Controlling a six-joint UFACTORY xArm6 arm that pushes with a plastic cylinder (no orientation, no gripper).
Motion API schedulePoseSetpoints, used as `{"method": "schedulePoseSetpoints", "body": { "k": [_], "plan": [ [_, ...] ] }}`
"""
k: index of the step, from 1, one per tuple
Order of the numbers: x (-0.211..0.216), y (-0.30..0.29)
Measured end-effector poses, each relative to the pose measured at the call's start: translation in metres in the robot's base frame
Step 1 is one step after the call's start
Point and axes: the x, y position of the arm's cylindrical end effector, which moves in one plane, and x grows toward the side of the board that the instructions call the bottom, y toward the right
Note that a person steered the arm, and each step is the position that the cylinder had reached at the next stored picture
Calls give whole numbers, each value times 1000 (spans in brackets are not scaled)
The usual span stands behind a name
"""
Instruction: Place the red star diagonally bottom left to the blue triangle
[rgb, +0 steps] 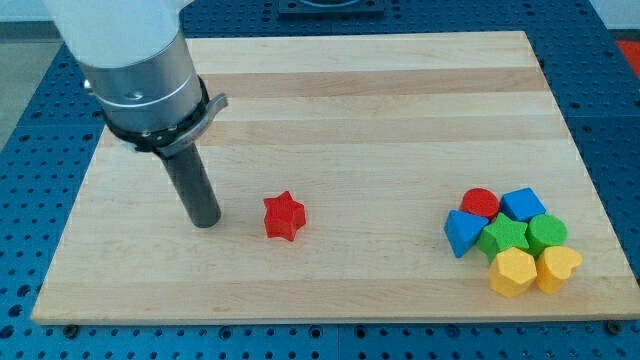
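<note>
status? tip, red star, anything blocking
My tip on the board, left of the red star block, apart. Blue triangle block far right, in cluster. Path between clear.

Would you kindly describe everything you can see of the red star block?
The red star is a small, chunky block with a star-shaped top and a matte, painted look. It lies flat on the wooden board, below centre, standing alone and touching nothing. My tip rests just to its left in the view, apart from it.
</note>
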Motion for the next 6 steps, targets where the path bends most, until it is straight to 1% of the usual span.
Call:
{"method": "schedulePoseSetpoints", "body": {
  "k": [2,4,5,6],
  "plan": [
    [2,90],
    [-5,87],
    [9,124],
    [32,161]
  ]
}}
